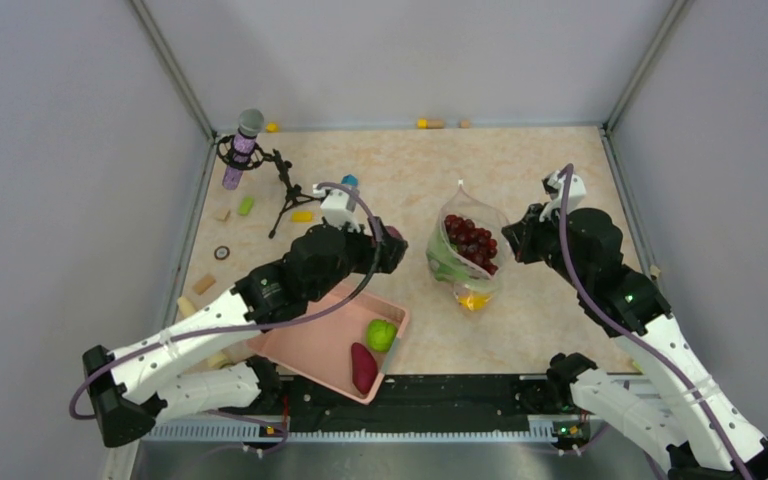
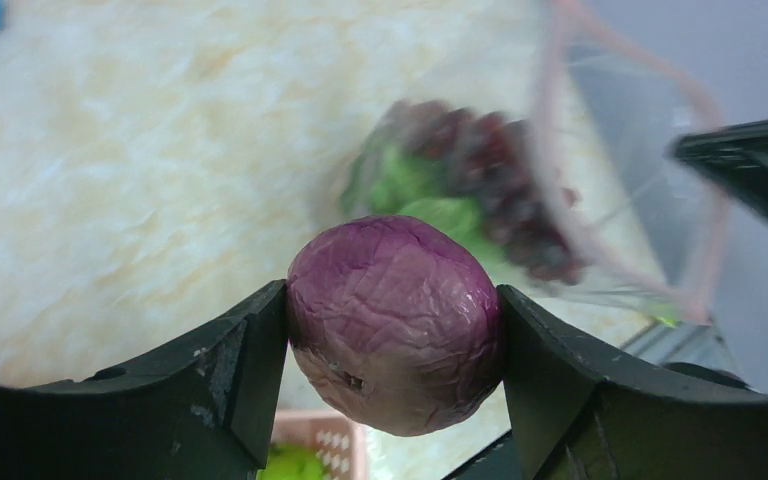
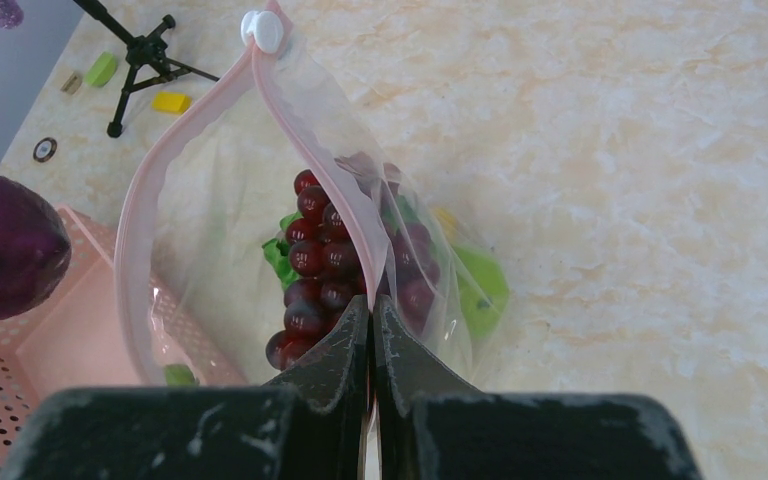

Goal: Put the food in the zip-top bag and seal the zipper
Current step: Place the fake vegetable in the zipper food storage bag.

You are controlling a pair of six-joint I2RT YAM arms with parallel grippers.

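The purple onion (image 2: pixel 395 325) is pinched in my left gripper (image 1: pixel 390 246), just left of the zip-top bag (image 1: pixel 465 255). My right gripper (image 3: pixel 371 322), pressed together on the zipper (image 3: pixel 136 225), holds the mouth up; I should centre the onion over it before releasing.

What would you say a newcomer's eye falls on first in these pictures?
The purple onion clamped in the left gripper, hanging between the pink basket and the zip-top bag. That clear bag, mid-table, holds dark grapes and greens, its mouth held open by the right gripper pinching the zipper.
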